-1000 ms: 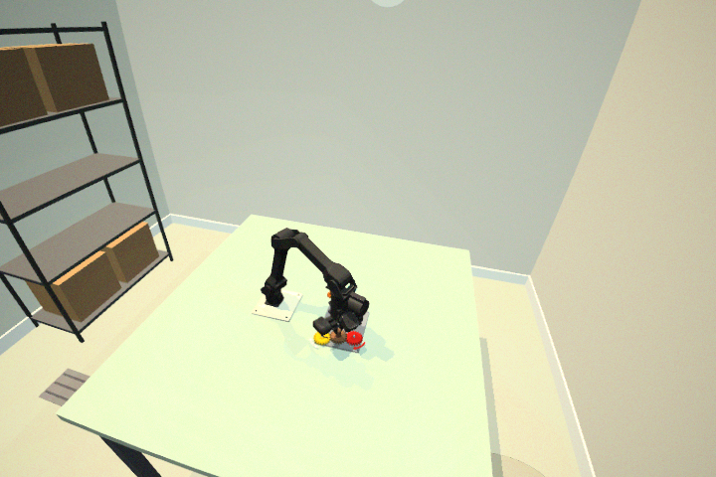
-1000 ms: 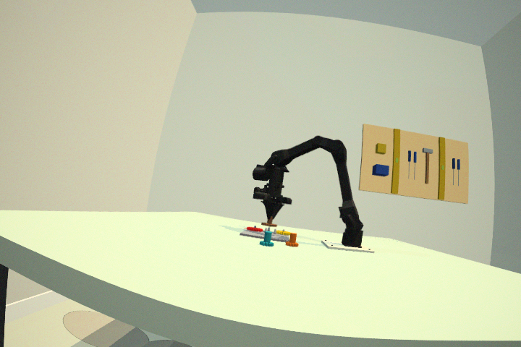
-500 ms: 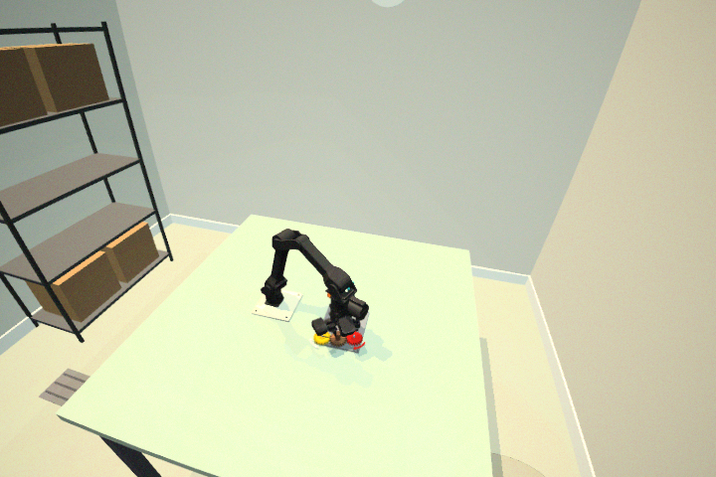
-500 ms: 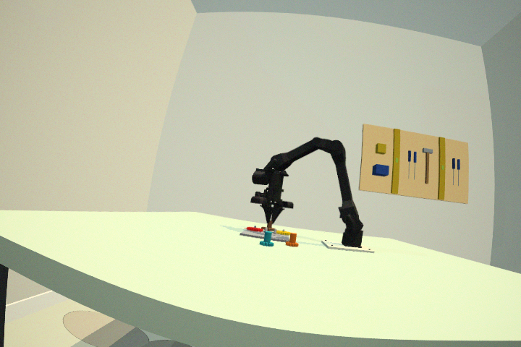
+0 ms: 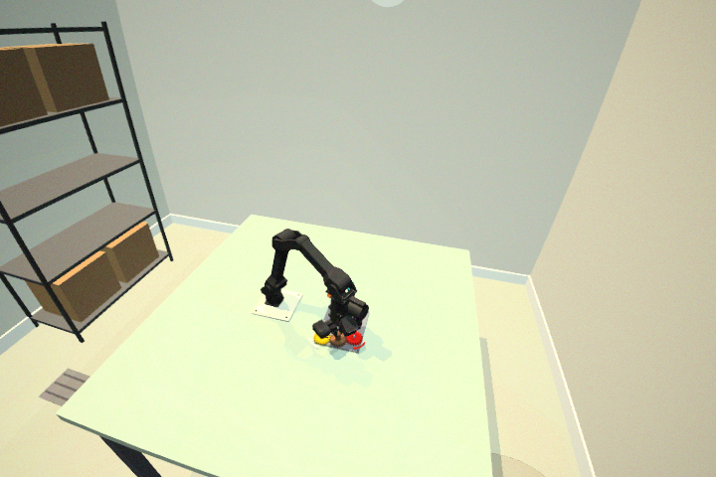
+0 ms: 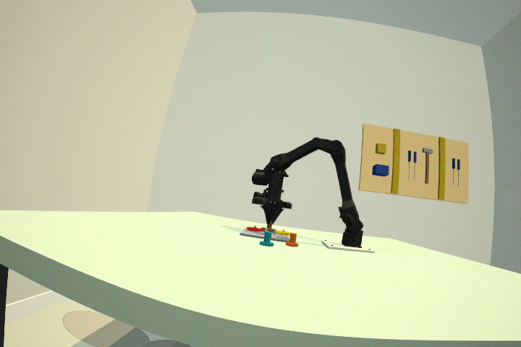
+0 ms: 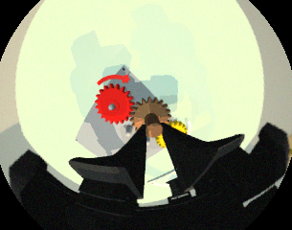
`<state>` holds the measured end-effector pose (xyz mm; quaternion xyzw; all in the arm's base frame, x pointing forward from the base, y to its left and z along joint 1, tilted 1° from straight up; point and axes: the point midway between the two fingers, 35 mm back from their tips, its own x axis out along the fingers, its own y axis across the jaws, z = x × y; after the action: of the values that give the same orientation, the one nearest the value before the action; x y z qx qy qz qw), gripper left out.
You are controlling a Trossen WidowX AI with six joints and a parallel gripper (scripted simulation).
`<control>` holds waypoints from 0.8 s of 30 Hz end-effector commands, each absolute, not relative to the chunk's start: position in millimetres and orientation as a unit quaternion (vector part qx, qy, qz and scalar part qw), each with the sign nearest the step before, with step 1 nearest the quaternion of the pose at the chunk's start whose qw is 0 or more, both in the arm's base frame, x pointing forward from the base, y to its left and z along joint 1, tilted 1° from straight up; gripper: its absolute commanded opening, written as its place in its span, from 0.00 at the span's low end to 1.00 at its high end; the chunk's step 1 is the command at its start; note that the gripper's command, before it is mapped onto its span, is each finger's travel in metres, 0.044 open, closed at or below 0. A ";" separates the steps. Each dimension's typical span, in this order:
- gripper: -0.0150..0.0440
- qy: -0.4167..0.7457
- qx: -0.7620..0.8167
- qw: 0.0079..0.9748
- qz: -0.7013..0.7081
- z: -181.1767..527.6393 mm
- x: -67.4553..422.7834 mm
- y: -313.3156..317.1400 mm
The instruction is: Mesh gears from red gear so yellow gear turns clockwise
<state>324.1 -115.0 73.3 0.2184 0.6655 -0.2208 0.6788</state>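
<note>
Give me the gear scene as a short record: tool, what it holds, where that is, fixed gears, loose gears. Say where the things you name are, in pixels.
tool: shut on the brown gear's stem (image 6: 270, 224) (image 7: 154, 128)
held: brown gear (image 5: 337, 340) (image 7: 150, 109)
position: over the board (image 6: 244, 234) (image 7: 90, 129), between the red gear and yellow gear
fixed: red gear (image 5: 354, 338) (image 6: 253, 228) (image 7: 114, 103), yellow gear (image 5: 320, 339) (image 6: 284, 233) (image 7: 179, 128)
loose: teal gear (image 6: 267, 239), orange gear (image 6: 292, 240), standing on the table (image 5: 415, 394) (image 6: 187, 277)
seating: cannot tell whether brown is fully flat

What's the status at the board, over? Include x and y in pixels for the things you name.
End effector (image 6: 270, 223) (image 7: 152, 126) shut on brown gear (image 5: 337, 340) (image 7: 150, 111). Brown gear between red gear (image 5: 354, 338) (image 6: 254, 228) (image 7: 114, 103) and yellow gear (image 5: 320, 339) (image 6: 283, 233); full seating unclear. No obstruction seen.
</note>
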 end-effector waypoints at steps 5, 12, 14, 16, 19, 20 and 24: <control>0.25 0.677 0.179 0.690 -0.184 71.0 323.8 -116.4; 0.25 0.673 0.191 0.687 -0.195 70.1 324.8 -116.0; 0.25 0.671 0.200 0.684 -0.204 69.7 324.8 -115.6; 0.25 0.667 0.213 0.681 -0.216 69.3 324.6 -115.2; 0.25 0.660 0.232 0.674 -0.236 68.8 324.2 -115.0; 0.25 0.658 0.239 0.672 -0.242 68.6 324.0 -115.0; 0.43 0.660 0.234 0.674 -0.237 72.3 324.7 -115.9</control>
<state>324.3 -115.4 69.7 0.2283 0.6617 -0.2317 0.6755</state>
